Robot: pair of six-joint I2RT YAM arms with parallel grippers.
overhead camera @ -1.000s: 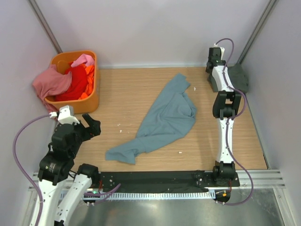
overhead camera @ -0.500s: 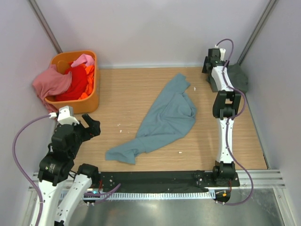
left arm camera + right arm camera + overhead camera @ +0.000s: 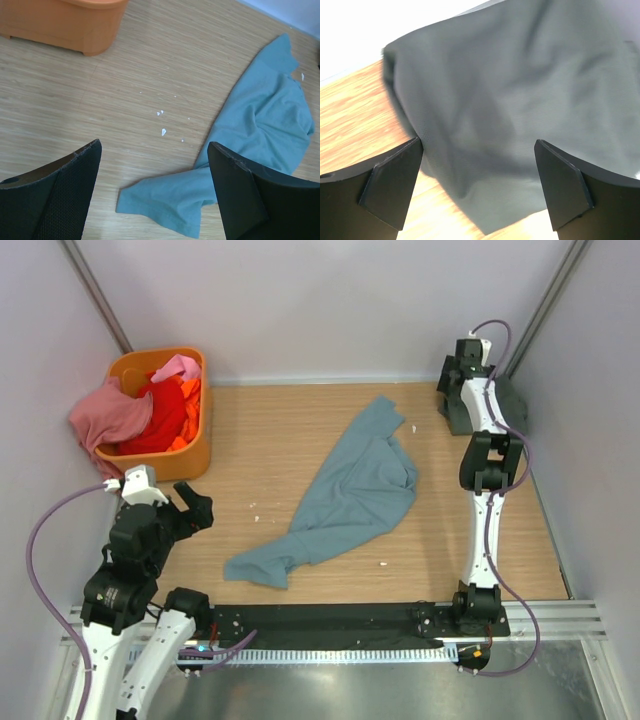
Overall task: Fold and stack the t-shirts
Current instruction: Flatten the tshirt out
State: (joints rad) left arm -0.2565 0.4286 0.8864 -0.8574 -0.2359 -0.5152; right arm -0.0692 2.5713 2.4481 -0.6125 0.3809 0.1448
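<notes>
A large blue-teal t-shirt (image 3: 350,495) lies crumpled across the middle of the table, and in the left wrist view this blue-teal shirt (image 3: 265,125) reaches ahead and to the right. My left gripper (image 3: 195,508) hovers open near the front left, its jaws (image 3: 154,150) empty above bare wood to the left of the shirt. A dark grey-green t-shirt (image 3: 512,405) sits bunched in the far right corner. My right gripper (image 3: 455,410) stands beside it, open (image 3: 477,145) just over the grey cloth (image 3: 520,85), holding nothing. Pink (image 3: 110,415), red (image 3: 160,415) and orange (image 3: 188,405) t-shirts fill the basket.
The orange plastic basket (image 3: 190,465) stands at the far left, its wall (image 3: 65,22) showing in the left wrist view. Small white scraps (image 3: 163,131) dot the wood. Side walls close in on both sides, and a metal rail (image 3: 330,625) runs along the near edge.
My right gripper has opened over the dark grey-green t-shirt, and its wrist has shifted slightly right and toward the back. The left arm and the blue-teal shirt have not moved.
</notes>
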